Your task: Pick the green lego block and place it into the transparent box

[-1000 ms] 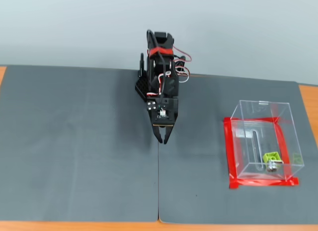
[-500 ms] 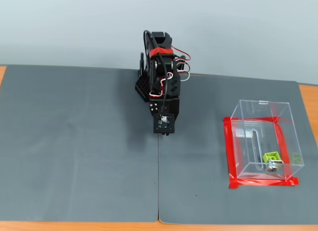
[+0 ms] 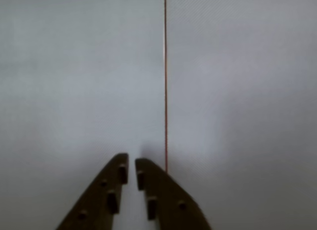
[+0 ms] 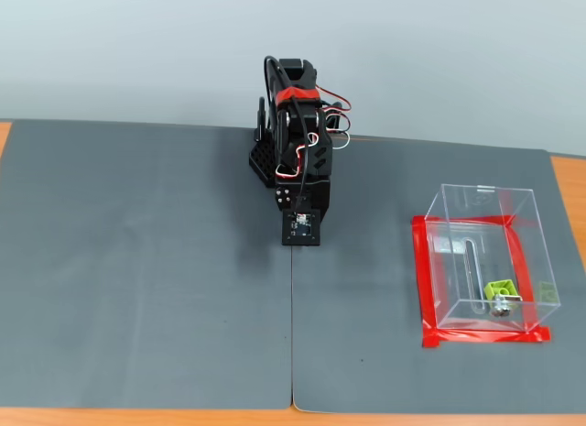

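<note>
The green lego block [image 4: 502,289] lies inside the transparent box [image 4: 476,202], near the box's front right corner and beside the small metal bolt in its base. The box stands on the right of the mat, bordered by red tape [image 4: 419,279]. The arm [image 4: 298,142] is folded up at the back middle of the mat, far left of the box. In the wrist view my gripper [image 3: 132,161] points at bare grey mat. Its two dark fingers are nearly together with nothing between them. Neither block nor box shows in the wrist view.
Two grey mats meet at a seam [image 4: 292,334] running from the arm to the front edge; it shows as a thin red line [image 3: 165,91] in the wrist view. An orange table edge [image 4: 568,183] borders the mats on the right.
</note>
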